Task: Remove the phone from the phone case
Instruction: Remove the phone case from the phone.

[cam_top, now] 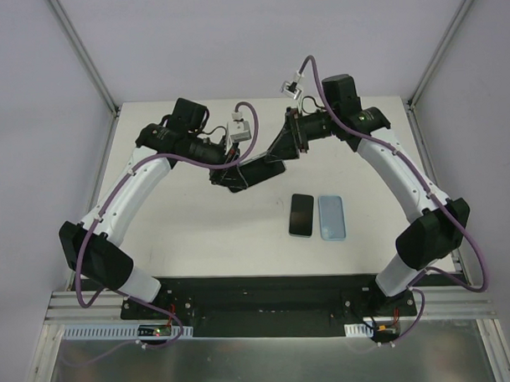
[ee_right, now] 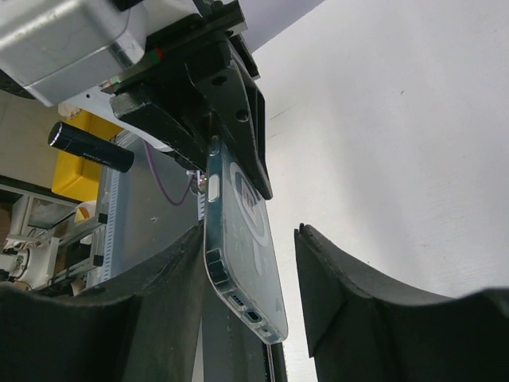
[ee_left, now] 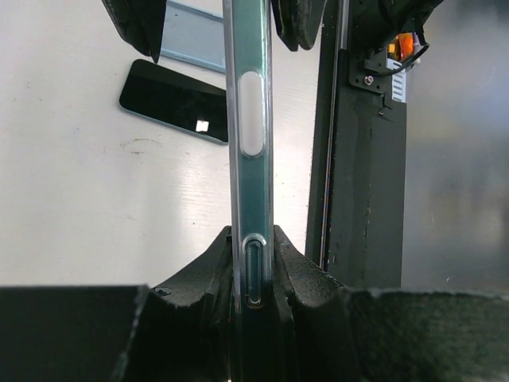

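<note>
Left hand [ee_left: 253, 243] pinches cased phone [ee_left: 248, 119] edge-on; dark phone [ee_left: 175, 101] beyond.

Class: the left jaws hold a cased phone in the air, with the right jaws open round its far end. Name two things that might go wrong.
1. The left jaws pinch only one end of the phone, edge-on; a hard pull may twist it loose and drop it.
2. It sits off-centre in the right jaws, near one finger; closing may shove it sideways.

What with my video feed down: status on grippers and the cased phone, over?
Left gripper shut on cased phone. Right gripper open, straddling its far end. Second phone and light-blue case lie on table, apart from it.
</note>
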You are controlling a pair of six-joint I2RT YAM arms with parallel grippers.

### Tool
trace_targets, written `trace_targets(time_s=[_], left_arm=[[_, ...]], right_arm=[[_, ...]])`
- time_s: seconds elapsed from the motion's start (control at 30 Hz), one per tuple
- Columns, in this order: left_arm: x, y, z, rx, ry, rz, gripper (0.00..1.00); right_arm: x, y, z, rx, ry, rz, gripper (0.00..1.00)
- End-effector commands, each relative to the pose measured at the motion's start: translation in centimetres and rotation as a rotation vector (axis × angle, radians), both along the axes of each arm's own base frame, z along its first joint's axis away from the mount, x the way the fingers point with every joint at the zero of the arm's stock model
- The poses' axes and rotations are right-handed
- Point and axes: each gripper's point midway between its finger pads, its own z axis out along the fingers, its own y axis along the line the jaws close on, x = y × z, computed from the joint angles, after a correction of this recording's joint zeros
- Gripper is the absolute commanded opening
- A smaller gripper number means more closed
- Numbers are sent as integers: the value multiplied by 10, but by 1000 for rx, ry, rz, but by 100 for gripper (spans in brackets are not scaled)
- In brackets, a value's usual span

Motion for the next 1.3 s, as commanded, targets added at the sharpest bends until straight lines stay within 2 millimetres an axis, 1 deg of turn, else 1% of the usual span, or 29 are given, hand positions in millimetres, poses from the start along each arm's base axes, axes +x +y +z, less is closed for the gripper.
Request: trace_targets(time_s=[0.0,0.03,0.1,0.13,0.23,0.33,0.4,0.57,0.63,0.7,0.93,1.27], left_arm=[[-17,-7,20,-85,-3,-74,0],[-16,-7,20,-87,0,-76,0],[-17,-8,22,-90,-7,-78,0],[-16,-8,23,-91,-8,-78,0],[-15,-8,23,-88,-10,-75,0],[-14,-10,19,-63,-27,-70,0],[-14,-11,14,-35,-48,-70,0],[-10,-12,8,11,-86,-53,0],[-9,-13,6,30,-104,-46,0],[-6,-14,4,48,-121,-39,0],[-2,-18,8,72,-166,-23,0],[-1,-21,7,107,-202,-14,0]], right_arm=[[-2,0,25,78,-51,21,47],[-2,1,24,81,-42,24,42],[-2,1,24,88,-27,29,27],[-2,3,23,92,-19,34,18],[-1,5,23,112,15,42,1],[2,9,28,140,73,36,0],[6,12,27,151,124,24,0],[12,17,22,165,194,7,0],[13,18,20,164,250,-4,0],[17,20,24,188,240,-3,0],[21,23,19,207,301,-8,0],[23,27,21,228,372,4,0]])
